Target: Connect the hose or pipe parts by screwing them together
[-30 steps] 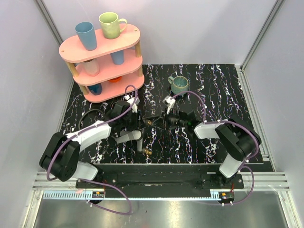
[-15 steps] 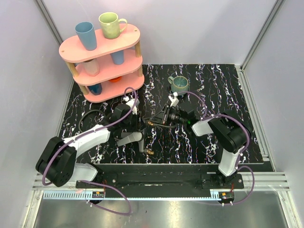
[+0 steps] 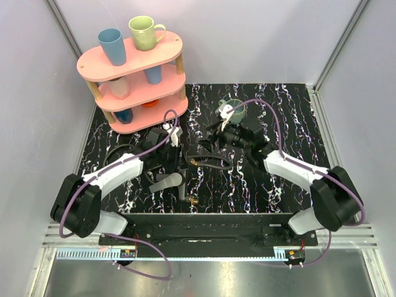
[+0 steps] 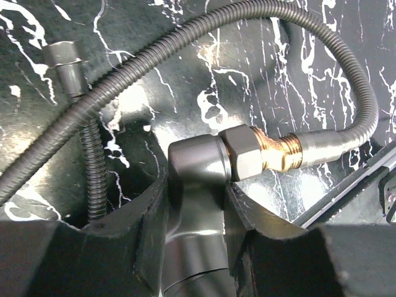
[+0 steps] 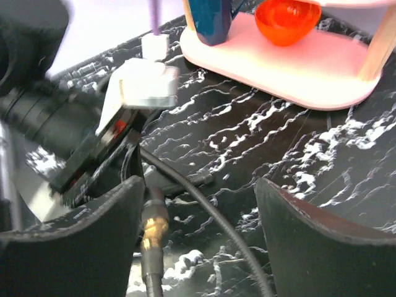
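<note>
In the left wrist view my left gripper (image 4: 195, 185) is shut on the dark grey stem (image 4: 197, 167) of the fan-shaped piece. A hex nut and brass fitting (image 4: 272, 154) join that stem to a thin black hose (image 4: 346, 93) that curls away over the mat. From above, the left gripper (image 3: 172, 161) sits mid-table with the brass joint (image 3: 193, 162) just to its right. My right gripper (image 3: 211, 143) stands open a little beyond the hose (image 3: 216, 164). In the right wrist view the right gripper (image 5: 198, 198) has the hose (image 5: 207, 213) passing free between its fingers, and the brass fitting (image 5: 153, 228) lies by the left finger.
A pink three-tier rack (image 3: 133, 80) with cups stands at the back left. A teal mug (image 3: 236, 111) sits just behind the right wrist. A second hose end (image 4: 65, 59) lies on the black marbled mat (image 3: 291, 124), and another brass tip (image 3: 193, 200) rests near the front edge.
The right gripper has opened, let go of the hose by the joint, and drawn back toward the mug as the right arm stretched out. The left gripper has kept its hold.
</note>
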You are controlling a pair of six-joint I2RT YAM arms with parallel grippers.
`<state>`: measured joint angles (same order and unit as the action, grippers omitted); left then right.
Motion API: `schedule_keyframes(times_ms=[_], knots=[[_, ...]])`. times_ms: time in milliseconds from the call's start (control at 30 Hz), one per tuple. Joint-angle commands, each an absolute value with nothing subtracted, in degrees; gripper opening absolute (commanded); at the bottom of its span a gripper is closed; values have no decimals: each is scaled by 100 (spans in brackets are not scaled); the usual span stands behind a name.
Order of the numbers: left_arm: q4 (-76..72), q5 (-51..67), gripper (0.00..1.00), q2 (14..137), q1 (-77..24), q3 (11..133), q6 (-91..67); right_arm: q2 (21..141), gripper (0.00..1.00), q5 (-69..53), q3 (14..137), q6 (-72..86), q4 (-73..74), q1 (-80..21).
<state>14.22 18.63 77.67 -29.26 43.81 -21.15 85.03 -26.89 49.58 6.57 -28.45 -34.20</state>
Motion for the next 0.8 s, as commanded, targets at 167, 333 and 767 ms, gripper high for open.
schedule_keyframes(times_ms=[167,333,767], knots=[[2582,2891,0,8419,-2523,5721,-1566,7174,80,-2665,3897,-4744,-1501,-4279],[2988,3094,0,8683,-2496,6152,-1398,7171,80,-1900,3770,-5536,-1451,-4701],[3138,3296,0,8736,-2496,6205,-1397,8278,72,-572,3990,-6829,-2021,-5308]])
